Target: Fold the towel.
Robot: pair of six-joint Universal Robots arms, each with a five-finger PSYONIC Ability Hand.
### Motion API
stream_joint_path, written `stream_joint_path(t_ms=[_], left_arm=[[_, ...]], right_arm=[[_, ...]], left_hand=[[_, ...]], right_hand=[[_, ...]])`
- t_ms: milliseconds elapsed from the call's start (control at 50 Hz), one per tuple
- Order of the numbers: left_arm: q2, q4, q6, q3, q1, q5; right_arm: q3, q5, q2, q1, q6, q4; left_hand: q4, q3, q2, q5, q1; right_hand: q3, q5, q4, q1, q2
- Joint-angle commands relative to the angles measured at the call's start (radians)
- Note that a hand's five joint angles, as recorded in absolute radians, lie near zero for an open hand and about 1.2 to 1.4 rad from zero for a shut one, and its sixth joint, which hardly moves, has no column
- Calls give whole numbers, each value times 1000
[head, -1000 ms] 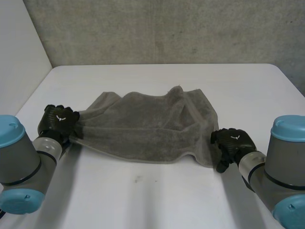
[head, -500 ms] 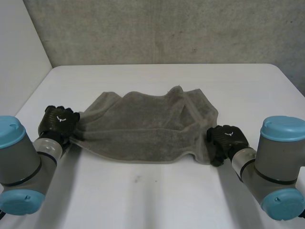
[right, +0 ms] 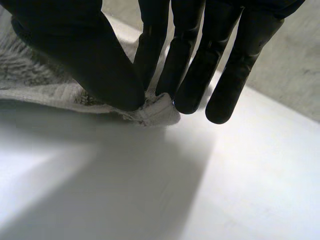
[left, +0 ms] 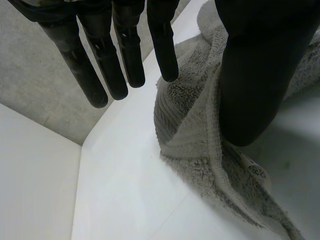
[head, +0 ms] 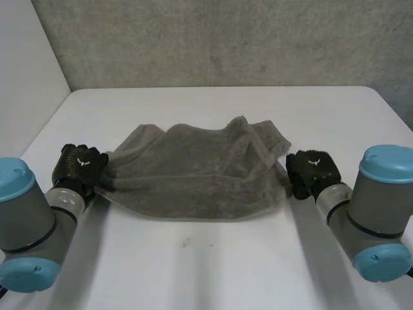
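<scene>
A grey towel (head: 193,174) lies rumpled and spread across the middle of the white table (head: 193,265). My left hand (head: 79,165) sits at the towel's left corner. In the left wrist view its thumb (left: 255,75) presses down on the hemmed edge of the towel (left: 195,130), while its fingers (left: 125,50) stay straight and apart from the thumb. My right hand (head: 310,169) is at the towel's right edge. In the right wrist view the thumb of my right hand (right: 90,55) and its fingers (right: 155,45) pinch the towel's corner (right: 157,111) just above the table.
A concrete wall (head: 226,39) runs behind the table's far edge, and a white wall (head: 26,77) stands at the left. Bare tabletop lies in front of the towel and on both sides of it.
My right hand moved in to the towel's right edge and closed on its corner, drawing the near right corner up and back. The left hand has not moved.
</scene>
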Motion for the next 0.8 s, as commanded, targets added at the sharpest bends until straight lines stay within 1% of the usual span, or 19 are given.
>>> stream_joint_path(t_ms=[20,100,140,160,200,220,260,280,300,320,340,400,420,440,460,540,580,740,800], left_arm=[[0,0,0,0,0,-1],[0,0,0,0,0,-1],[0,0,0,0,0,-1],[0,0,0,0,0,-1],[0,0,0,0,-4,-1],[0,0,0,0,-4,-1],[0,0,0,0,-7,-2],[0,0,0,0,-9,-2],[0,0,0,-1,-11,-2],[0,0,0,-2,-11,-2],[1,0,0,-2,-11,-2],[0,0,0,-2,-11,-2],[0,0,0,-2,-11,-2],[0,0,0,-2,-9,-2],[0,0,0,-2,-7,-2],[0,0,0,-2,-3,-1],[0,0,0,-2,-3,-1],[0,0,0,-3,-6,-1],[0,0,0,-9,-3,3]], right_arm=[[13,-6,-48,-65,-1,9],[34,-23,-74,-111,-9,10],[54,-65,-105,-128,-27,20],[54,-66,-105,-128,-27,20],[72,-111,-113,-128,-34,20],[72,-112,-113,-128,-34,20],[80,-144,-107,-125,-41,27],[80,-144,-107,-125,-41,27],[82,-147,-98,-123,-46,38],[82,-147,-97,-123,-46,38],[83,-149,-87,-120,-46,53],[85,-153,-84,-119,-47,66],[86,-158,-87,-119,-50,69],[86,-158,-87,-119,-51,69],[89,-161,-87,-119,-54,69],[95,-162,-84,-120,-61,70],[103,-162,-73,-117,-78,70],[118,-156,-71,-112,-139,70],[120,-155,-70,-114,-146,70]], left_hand=[[74,72,74,74,73],[74,72,74,74,73],[74,72,74,74,73],[74,72,74,74,73],[74,72,74,74,73],[74,72,74,74,73],[74,72,74,74,73],[74,72,74,74,73],[74,72,74,74,73],[74,72,74,74,73],[74,72,74,74,73],[74,72,74,74,73],[74,72,74,74,73],[74,72,74,74,73],[74,72,74,74,73],[74,72,74,74,73],[74,72,74,74,73],[74,72,74,74,73],[74,72,74,74,73]], right_hand=[[216,247,207,430,220],[216,247,207,430,220],[216,247,207,430,220],[216,247,207,430,220],[216,247,207,430,220],[216,247,207,430,220],[216,247,207,430,220],[216,247,207,430,220],[95,126,86,309,99],[94,125,85,307,97],[-5,26,-14,209,-1],[-64,-34,-74,149,-61],[-135,-104,-144,79,-131],[-135,-104,-144,78,-132],[-214,-183,-223,0,-210],[-294,-263,-303,-80,-290],[-405,-374,-414,-191,-401],[-520,-489,-529,-306,-516],[-523,-492,-532,-309,-519]])
